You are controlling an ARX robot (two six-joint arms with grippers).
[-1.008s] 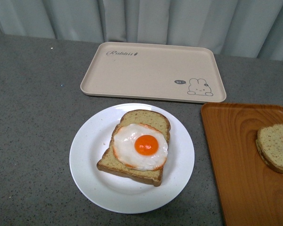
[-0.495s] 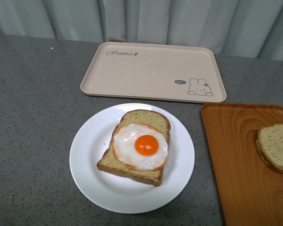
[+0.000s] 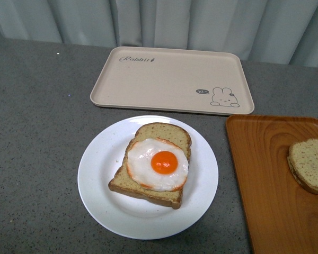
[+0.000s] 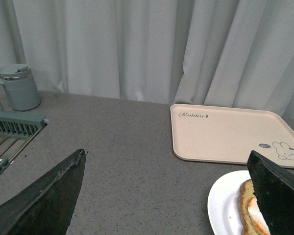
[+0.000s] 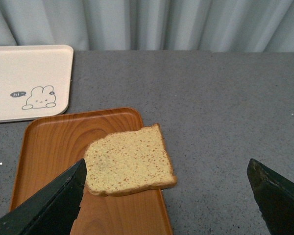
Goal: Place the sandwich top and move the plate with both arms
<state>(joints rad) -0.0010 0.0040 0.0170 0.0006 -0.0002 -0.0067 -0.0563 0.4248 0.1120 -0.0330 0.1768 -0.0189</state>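
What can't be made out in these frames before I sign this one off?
Front view: the sandwich top and the orange tray run off the right edge; neither tool shows.
Front view: the fried egg covers most of the lower slice.
Left wrist view: the plate is cut by the bottom edge and partly behind the left tool.
Right wrist view: only fingertips of the right tool show.

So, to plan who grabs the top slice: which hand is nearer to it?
Right. The right hand points at the slice on the orange tray, still well short of it; the left hand is over by the plate, with the slice out of its view.
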